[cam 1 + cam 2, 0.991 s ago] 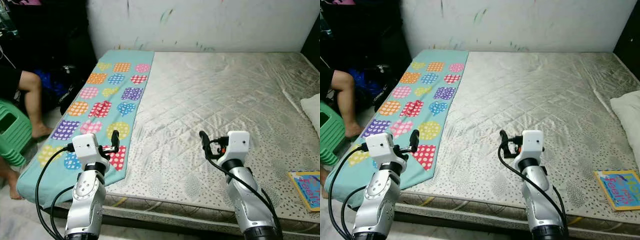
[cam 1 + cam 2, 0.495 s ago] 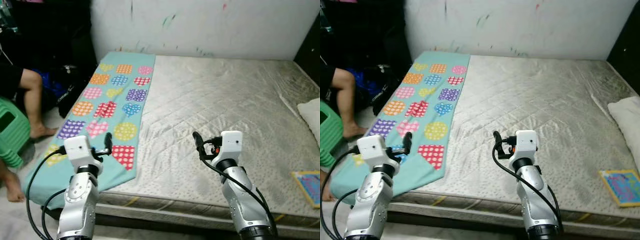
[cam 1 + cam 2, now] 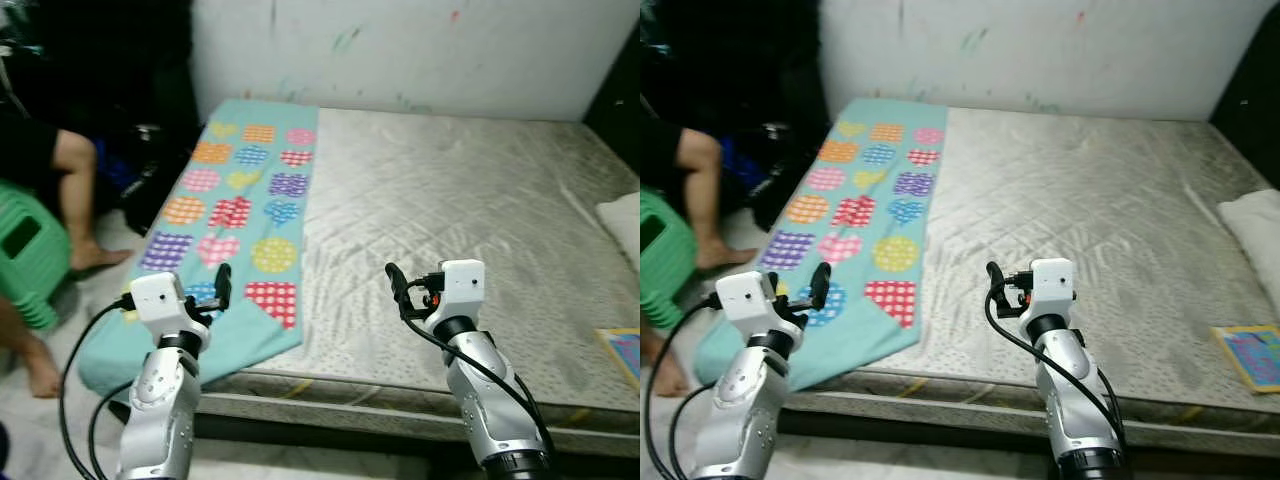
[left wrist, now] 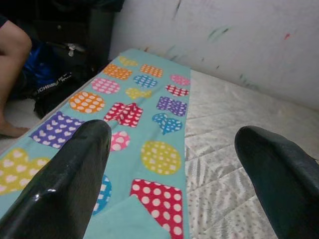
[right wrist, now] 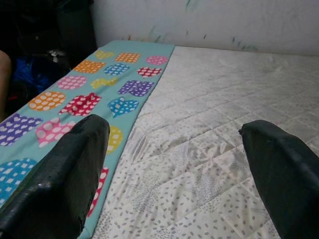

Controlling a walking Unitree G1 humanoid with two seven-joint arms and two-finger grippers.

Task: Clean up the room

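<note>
Left gripper (image 4: 172,164) and right gripper (image 5: 174,164): both spread wide, empty, raised at the mattress (image 3: 470,210) edge. The teal patterned blanket (image 3: 235,215) lies flat along the bed's left side, its near end drooping. Reach carelessly and you may drag it onto the person's leg (image 3: 85,185); the blurred book (image 3: 1252,355) could slip.

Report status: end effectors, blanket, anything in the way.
Left end effector open, empty, over patterned blanket. Right end effector open, empty, over bare mattress. Blanket flat along the bed's left edge. Person's leg beside it, near the green stool.
</note>
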